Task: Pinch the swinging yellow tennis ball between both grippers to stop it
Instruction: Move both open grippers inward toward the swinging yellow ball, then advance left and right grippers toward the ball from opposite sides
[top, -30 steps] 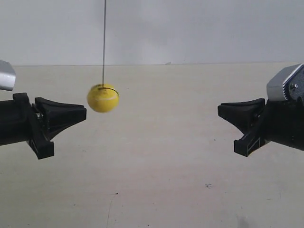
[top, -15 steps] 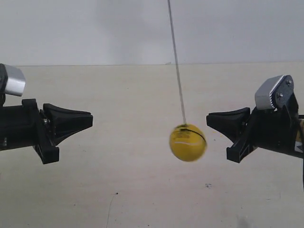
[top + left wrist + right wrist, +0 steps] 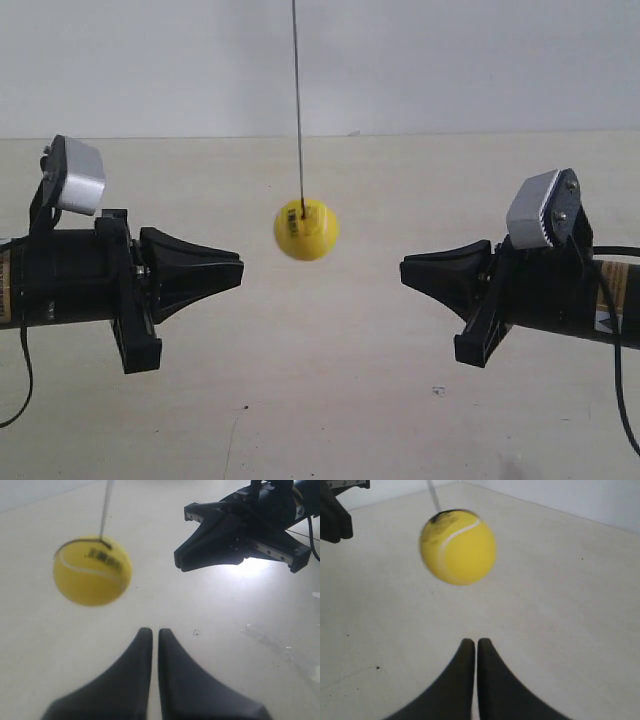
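Note:
The yellow tennis ball (image 3: 305,230) hangs on a thin string (image 3: 298,100) between two black wedge grippers that point at each other. It touches neither of them. The gripper of the arm at the exterior view's left (image 3: 240,268) is a short gap from the ball. The gripper of the arm at the exterior view's right (image 3: 405,270) is somewhat farther off. Both tips lie a little lower than the ball. My left gripper (image 3: 151,631) is shut and empty, with the ball (image 3: 92,570) ahead of it and the right gripper (image 3: 220,535) beyond. My right gripper (image 3: 471,641) is shut and empty, facing the ball (image 3: 457,546).
A pale beige tabletop (image 3: 330,400) lies under both arms, with a grey wall (image 3: 450,60) behind it. A black cable (image 3: 618,380) loops down from the arm at the exterior view's right. A corner of the left gripper (image 3: 335,510) shows in the right wrist view.
The ball swung from the exterior view's left to its low right, and is now back near the middle and higher. Both arms have moved inward toward each other.

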Action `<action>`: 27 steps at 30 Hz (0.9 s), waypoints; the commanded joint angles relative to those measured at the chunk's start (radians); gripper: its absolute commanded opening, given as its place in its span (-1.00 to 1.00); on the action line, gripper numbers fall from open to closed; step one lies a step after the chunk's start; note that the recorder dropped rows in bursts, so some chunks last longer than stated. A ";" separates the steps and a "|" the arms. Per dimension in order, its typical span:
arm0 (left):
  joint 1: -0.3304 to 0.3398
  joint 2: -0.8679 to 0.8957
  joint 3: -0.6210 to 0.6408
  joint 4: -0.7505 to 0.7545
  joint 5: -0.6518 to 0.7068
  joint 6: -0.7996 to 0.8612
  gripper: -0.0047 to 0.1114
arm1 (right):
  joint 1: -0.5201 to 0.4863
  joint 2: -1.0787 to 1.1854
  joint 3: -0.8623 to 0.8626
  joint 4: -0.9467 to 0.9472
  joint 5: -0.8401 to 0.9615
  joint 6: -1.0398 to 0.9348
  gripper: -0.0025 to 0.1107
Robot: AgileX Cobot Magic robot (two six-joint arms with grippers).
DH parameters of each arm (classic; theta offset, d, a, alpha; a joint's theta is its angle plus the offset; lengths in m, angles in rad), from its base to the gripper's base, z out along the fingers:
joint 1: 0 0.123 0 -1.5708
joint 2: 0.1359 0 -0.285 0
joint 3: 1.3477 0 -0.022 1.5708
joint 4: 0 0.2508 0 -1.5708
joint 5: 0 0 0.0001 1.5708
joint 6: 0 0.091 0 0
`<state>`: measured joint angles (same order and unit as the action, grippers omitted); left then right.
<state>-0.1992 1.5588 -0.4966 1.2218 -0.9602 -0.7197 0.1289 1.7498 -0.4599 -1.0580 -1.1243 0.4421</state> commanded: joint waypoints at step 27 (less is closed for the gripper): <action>-0.020 0.004 -0.004 0.000 0.011 0.004 -0.84 | 0.002 -0.001 -0.009 0.000 -0.036 -0.012 -0.96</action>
<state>-0.2075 1.5588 -0.4966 1.2172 -0.9445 -0.7057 0.1289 1.7498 -0.4612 -1.0580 -1.1326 0.4302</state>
